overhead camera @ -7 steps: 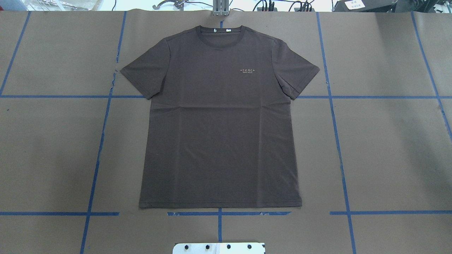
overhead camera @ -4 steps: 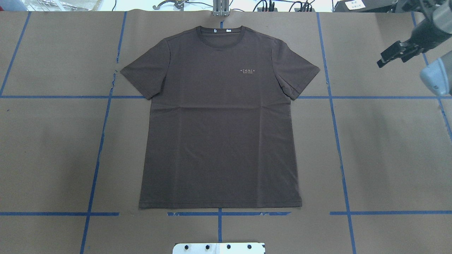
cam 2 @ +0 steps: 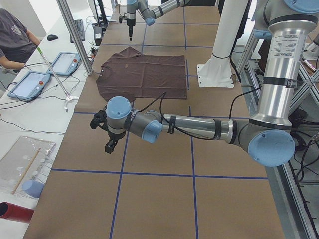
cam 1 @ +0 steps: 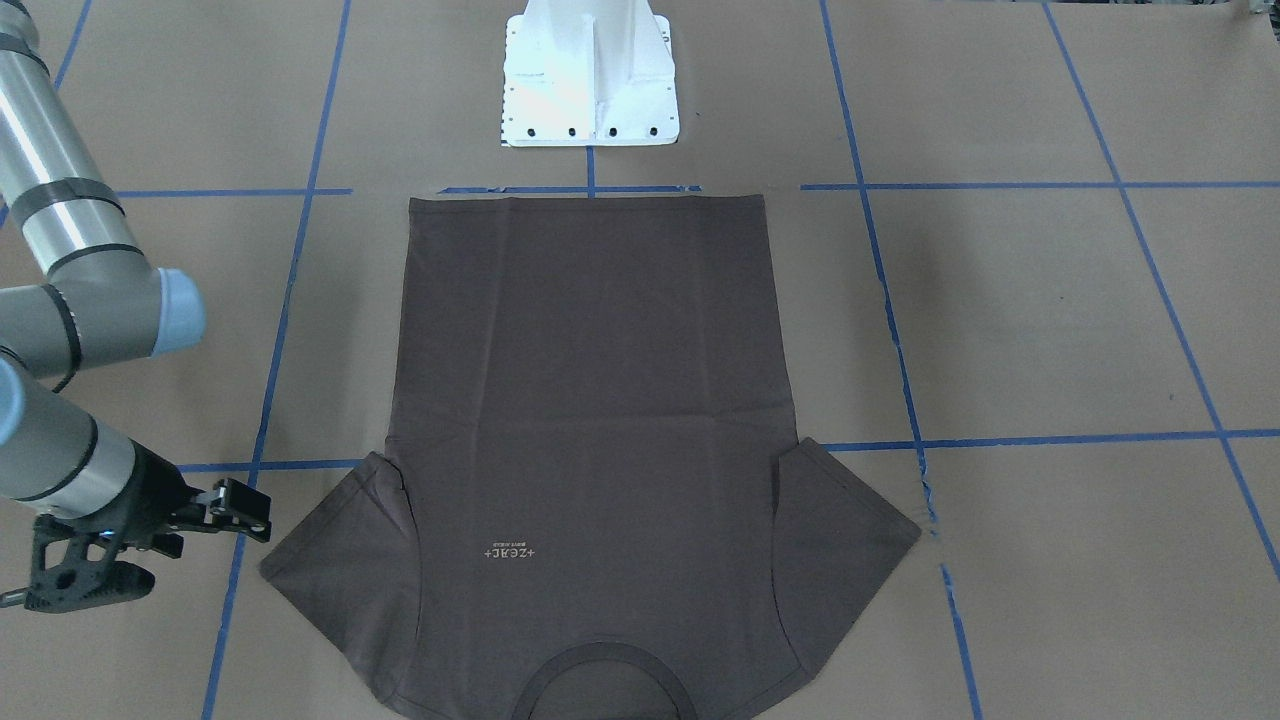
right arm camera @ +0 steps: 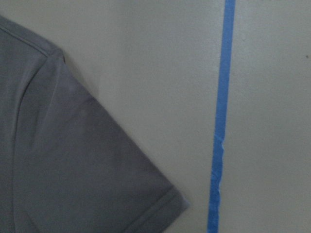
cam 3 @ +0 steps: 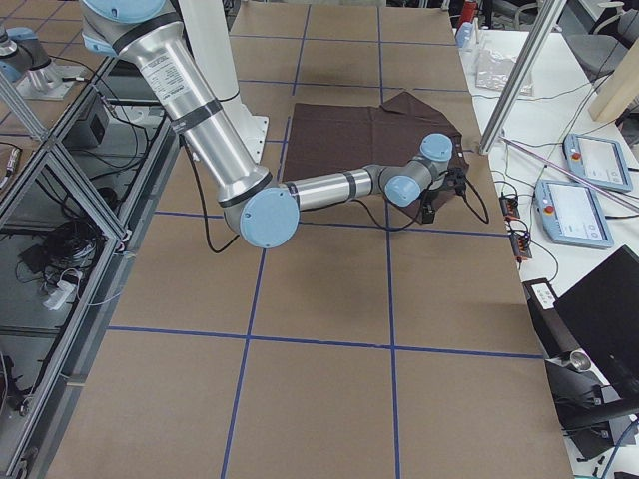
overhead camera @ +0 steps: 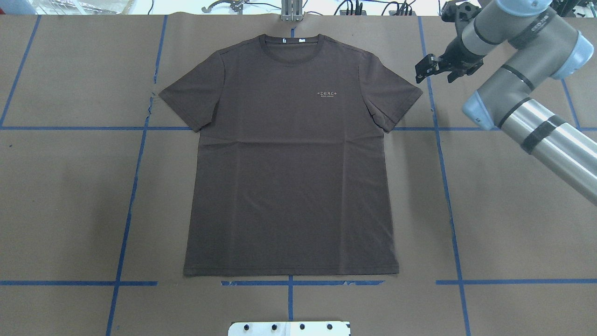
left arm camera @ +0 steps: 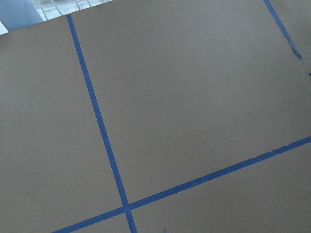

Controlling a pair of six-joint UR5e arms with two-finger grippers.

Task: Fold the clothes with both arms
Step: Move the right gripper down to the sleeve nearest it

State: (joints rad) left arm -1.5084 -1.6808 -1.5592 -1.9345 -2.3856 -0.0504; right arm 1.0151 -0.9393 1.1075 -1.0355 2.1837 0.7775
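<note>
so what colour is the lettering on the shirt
Pale tan lettering on the dark brown shirt; clearest in the overhead view.

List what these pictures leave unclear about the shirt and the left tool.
- Dark brown short-sleeved fabric T-shirt: ribbed collar partly cut off by front-facing view's bottom edge.
- Its pale chest lettering: lower line too small overhead.
- Black two-finger left tool: only in left side view; open or shut unclear.

Brown paper tabletop (overhead camera: 70, 210), blue tape grid (overhead camera: 127, 224).
</note>
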